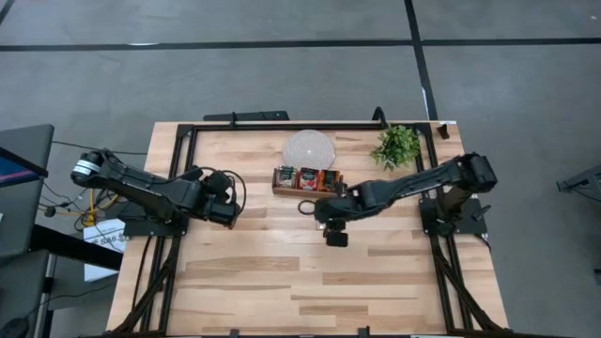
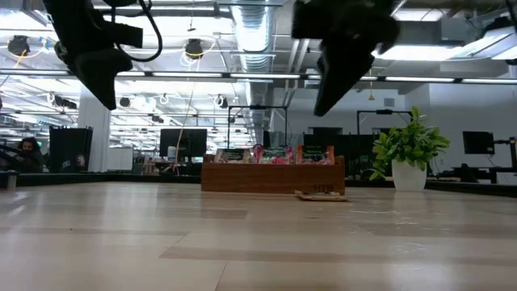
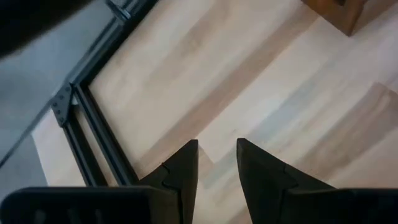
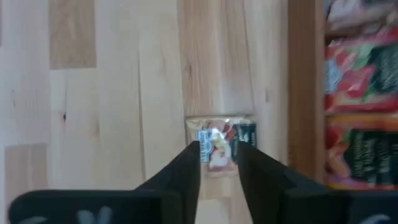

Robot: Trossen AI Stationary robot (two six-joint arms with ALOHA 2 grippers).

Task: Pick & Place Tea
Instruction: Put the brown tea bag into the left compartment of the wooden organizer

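A pale tea sachet (image 4: 221, 134) with green print lies flat on the table just in front of the wooden tray (image 2: 273, 176); it also shows in the low view (image 2: 321, 195). My right gripper (image 4: 217, 146) hangs open above it (image 2: 329, 101), fingers pointing steeply down, clear of the sachet. Pale, red and orange tea sachets (image 4: 360, 106) stand upright in the tray's compartments (image 1: 305, 178). My left gripper (image 3: 216, 149) is open and empty, raised over the table's left part (image 1: 228, 205), away from the tray.
A round light-grey mat (image 1: 309, 148) lies behind the tray, and a small potted plant (image 1: 396, 145) stands at the back right. A black metal frame (image 3: 93, 124) runs along the table's edges. Bare wood stretches toward the near edge (image 1: 300, 282).
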